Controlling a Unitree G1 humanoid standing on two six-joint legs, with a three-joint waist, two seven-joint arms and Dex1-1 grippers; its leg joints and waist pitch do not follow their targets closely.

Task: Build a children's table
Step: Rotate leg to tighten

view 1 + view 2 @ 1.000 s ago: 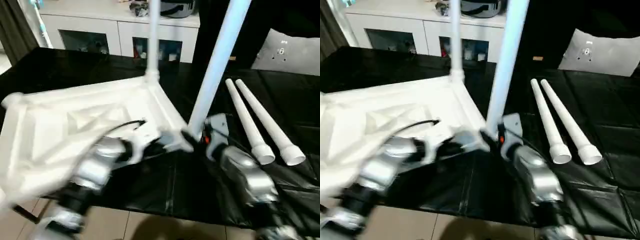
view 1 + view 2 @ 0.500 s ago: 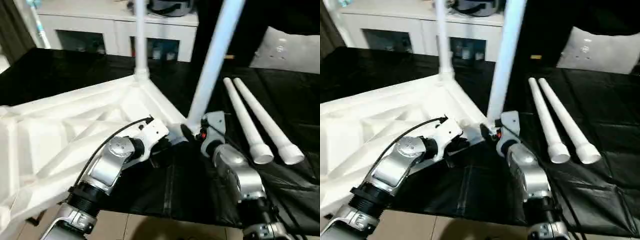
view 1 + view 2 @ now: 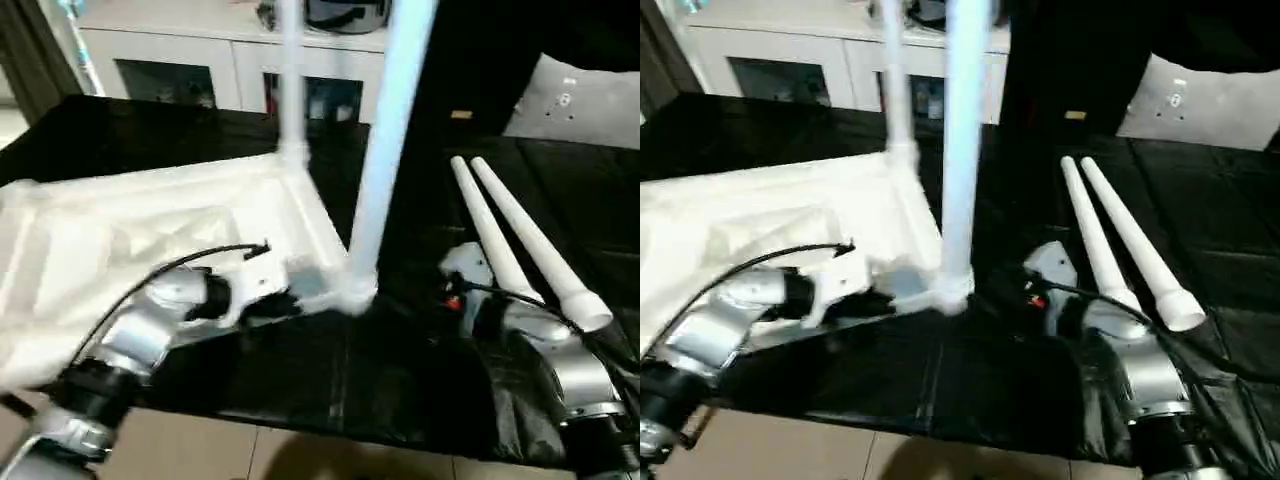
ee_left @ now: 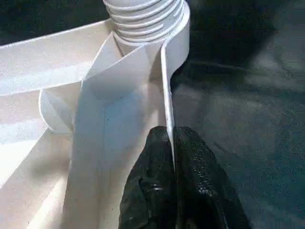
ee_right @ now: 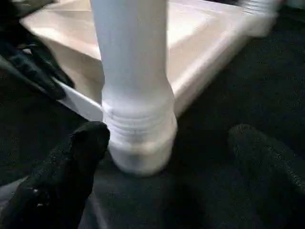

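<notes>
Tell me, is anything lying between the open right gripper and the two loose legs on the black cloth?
Nothing visible does. The right gripper sits right beside the two loose legs on the black cloth.

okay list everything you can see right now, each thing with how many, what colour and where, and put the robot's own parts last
Table top: one, white, upside down on the black work surface.
Fitted legs: two, white, upright in the top's corner sockets.
Loose legs: two, white, lying side by side, right of the top.
Cabinet: one, white, glass doors, behind.
Cushion: one, grey, far right.
Left gripper: black fingers, shut on the table top's rim.
Right gripper: black fingers, open, either side of the near leg's base.
</notes>
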